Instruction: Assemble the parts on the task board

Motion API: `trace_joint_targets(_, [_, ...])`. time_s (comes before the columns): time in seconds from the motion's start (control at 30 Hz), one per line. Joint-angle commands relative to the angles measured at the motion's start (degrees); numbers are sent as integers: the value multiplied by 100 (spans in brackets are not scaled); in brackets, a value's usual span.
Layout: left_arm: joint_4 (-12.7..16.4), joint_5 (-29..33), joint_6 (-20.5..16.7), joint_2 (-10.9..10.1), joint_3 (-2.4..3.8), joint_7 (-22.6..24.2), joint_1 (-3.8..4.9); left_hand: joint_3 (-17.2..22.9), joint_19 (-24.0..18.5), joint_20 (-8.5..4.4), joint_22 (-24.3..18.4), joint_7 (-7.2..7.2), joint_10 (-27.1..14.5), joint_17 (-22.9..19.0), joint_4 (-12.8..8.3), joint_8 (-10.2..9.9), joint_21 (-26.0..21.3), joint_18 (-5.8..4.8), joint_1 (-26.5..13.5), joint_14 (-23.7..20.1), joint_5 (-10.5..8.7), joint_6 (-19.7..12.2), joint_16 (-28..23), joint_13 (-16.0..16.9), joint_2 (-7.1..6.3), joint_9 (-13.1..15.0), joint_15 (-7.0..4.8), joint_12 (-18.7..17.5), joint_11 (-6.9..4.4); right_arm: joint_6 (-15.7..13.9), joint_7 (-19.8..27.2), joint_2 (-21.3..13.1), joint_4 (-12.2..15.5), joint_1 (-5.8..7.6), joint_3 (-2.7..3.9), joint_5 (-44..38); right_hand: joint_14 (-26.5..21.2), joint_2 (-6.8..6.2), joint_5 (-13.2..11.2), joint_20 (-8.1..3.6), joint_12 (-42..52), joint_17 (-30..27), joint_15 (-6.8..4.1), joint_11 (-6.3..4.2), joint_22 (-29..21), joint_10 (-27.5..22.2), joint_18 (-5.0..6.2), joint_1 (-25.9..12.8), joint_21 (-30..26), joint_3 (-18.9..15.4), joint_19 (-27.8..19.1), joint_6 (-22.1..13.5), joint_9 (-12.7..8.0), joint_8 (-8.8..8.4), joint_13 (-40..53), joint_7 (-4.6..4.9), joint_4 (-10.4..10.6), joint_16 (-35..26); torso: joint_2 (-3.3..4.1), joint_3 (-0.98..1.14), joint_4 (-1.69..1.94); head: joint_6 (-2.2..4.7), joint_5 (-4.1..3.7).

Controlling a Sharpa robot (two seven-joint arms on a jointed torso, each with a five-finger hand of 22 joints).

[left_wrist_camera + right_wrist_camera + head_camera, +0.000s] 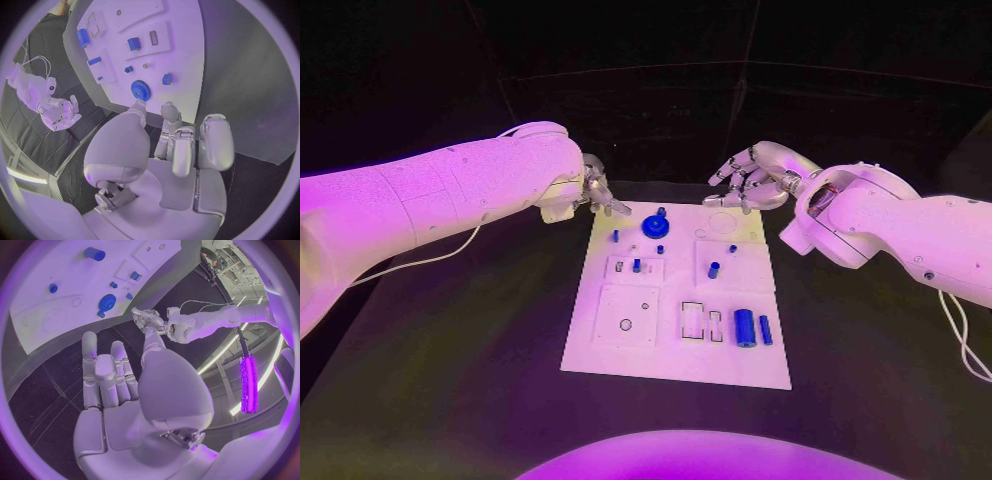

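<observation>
The white task board (675,360) lies in the middle of the black table. A blue gear (656,229) sits near its far edge, and two blue cylinders (746,328) lie side by side at its near right. Small blue parts (714,269) stand in the middle rows. My left hand (596,190) hovers at the board's far left corner with fingers apart, holding nothing. In the left wrist view its fingertips (164,107) are close to the gear (140,90). My right hand (750,180) hangs over the far right corner, fingers (103,365) extended and empty.
Flat rectangular cut-outs (692,318) and a square plate (627,316) mark the board's near half. Black table (459,350) surrounds the board on all sides. The right wrist view shows the left hand (149,320) beyond the gear (107,302).
</observation>
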Motion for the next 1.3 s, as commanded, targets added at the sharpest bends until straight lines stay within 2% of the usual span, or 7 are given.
trace_joint_targets(0.03, [-143, -123, 362, 77, -22, 110, -10, -46, 33, 23, 14, -6, 24, 1509, -16, 8, 33, 36, -1, 605, 7, 47, 18, 8, 44, -15, 27, 29, -12, 0, 35, 13, 0, 11, 3, -8, -28, 58, 28, 14, -40, -5, -10, -15, -10, -40, 32, 6, -38, 11, -29, -33, 4, 39, -13, -20, -9, -20, -4, -2, -4, -21, -6])
trace_joint_targets(0.23, [-316, -136, 420, 167, -70, 147, -31, -131, 52, 16, 52, -15, 53, 1509, -3, 30, 60, 28, -24, 605, 5, 102, 18, 39, 105, -40, 19, 85, -21, 0, 31, 40, -9, 11, 3, -8, -27, 80, 71, 12, -42, -11, -11, -15, -14, -39, 32, 9, -45, 3, -26, -48, 1, 50, -39, -19, -11, -23, 6, -1, -20, -30, 23])
trace_joint_targets(0.4, [-413, -163, 516, 239, -100, 167, -52, -160, 64, 13, 75, -21, 69, 1509, -6, 39, 78, 23, -27, 605, 6, 120, 18, 59, 131, -48, 15, 114, -25, 3, 38, 50, -14, 11, 3, -5, -24, 120, 146, 10, -43, -18, -14, -18, -19, -37, 33, 34, -52, 2, -19, -62, -1, 66, -71, -21, -20, -26, 7, -3, -8, -44, 43])
trace_joint_targets(0.5, [-449, -177, 546, 263, -115, 181, -63, -177, 68, 9, 82, -27, 75, 1509, -18, 50, 83, 22, 1, 605, 7, 140, 18, 58, 159, -55, 11, 124, -31, 4, 42, 48, -17, 10, 3, -3, -20, 149, 223, 7, -43, -22, -16, -21, -24, -36, 33, 62, -60, -6, -12, -72, -3, 85, -104, -23, -25, -26, 7, -4, -17, -50, 67])
trace_joint_targets(0.87, [-540, -188, 668, 355, -137, 214, -118, -208, 83, -3, 113, -39, 89, 1509, -58, 69, 102, 15, 182, 605, 10, 170, 18, 52, 290, -95, 0, 158, -43, 14, 48, 69, -30, 10, 2, -1, -20, 175, 284, 5, -43, -31, -19, -23, -28, -36, 32, 93, -67, -15, -7, -84, -5, 102, -136, -25, -31, -30, 7, -3, -8, -63, 76])
trace_joint_targets(1.07, [-544, -188, 720, 366, -167, 179, -138, -202, 88, -6, 125, -41, 92, 1509, -76, 76, 108, 13, 284, 605, 11, 178, 18, 42, 369, -117, -2, 167, -45, 15, 46, 73, -35, 9, 2, -1, -21, 187, 297, 5, -43, -37, -19, -24, -29, -36, 32, 103, -68, -16, -5, -87, -5, 107, -144, -25, -32, -34, 4, 4, -14, -74, 89])
trace_joint_targets(1.3, [-556, -188, 741, 384, -180, 184, -158, -177, 92, -8, 137, -46, 104, 1509, -108, 92, 113, 11, 405, 605, 12, 199, 18, 47, 444, -136, -4, 192, -51, 16, 34, 89, -46, 9, 2, -1, -22, 257, 368, 0, -44, -50, -24, -30, -34, -39, 32, 172, -78, -13, 2, -98, -6, 134, -190, -30, -45, -40, 6, 6, -16, -78, 86])
